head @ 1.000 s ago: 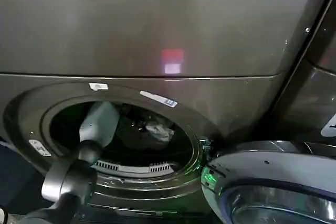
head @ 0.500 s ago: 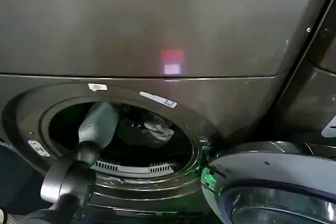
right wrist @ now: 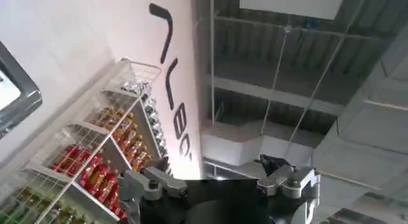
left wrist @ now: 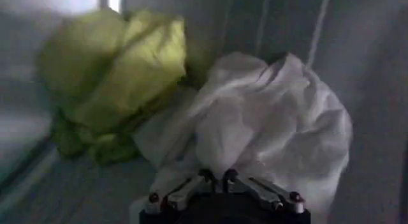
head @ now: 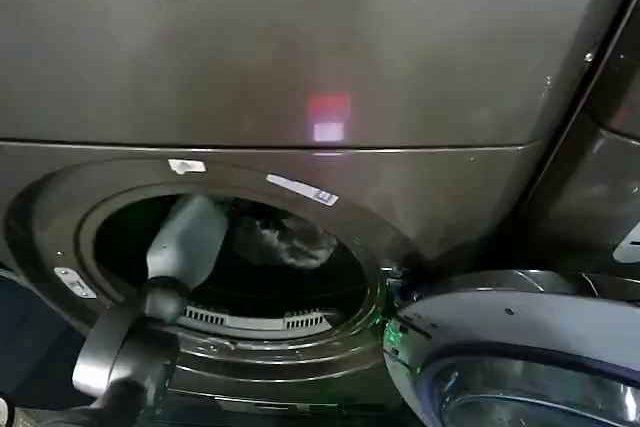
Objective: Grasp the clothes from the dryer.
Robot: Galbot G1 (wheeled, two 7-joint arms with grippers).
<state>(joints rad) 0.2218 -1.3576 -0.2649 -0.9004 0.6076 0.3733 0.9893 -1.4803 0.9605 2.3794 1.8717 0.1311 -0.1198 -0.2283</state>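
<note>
- The dryer (head: pixel 300 57) stands in front of the robot, its round porthole (head: pixel 230 257) open and its door (head: pixel 520 357) swung out to the near right.
- The left arm (head: pixel 180 247) reaches through the left side of the porthole into the drum.
- In the left wrist view the left tool (left wrist: pixel 217 179) has its fingers drawn together, pinching a fold of the whitish garment (left wrist: pixel 268 129).
- From the head view the whitish garment lies bunched deep in the drum, at the centre of the porthole, just right of the arm.
- The yellow-green garment (left wrist: pixel 115 78) lies crumpled just beside the whitish one, touching it, against the drum wall.
- The right tool (right wrist: pixel 217 180) is well away from the dryer, pointing up towards a ceiling (right wrist: pixel 287 85) and a rack of bottles (right wrist: pixel 95 161); its fingers are spread apart and empty.
</note>
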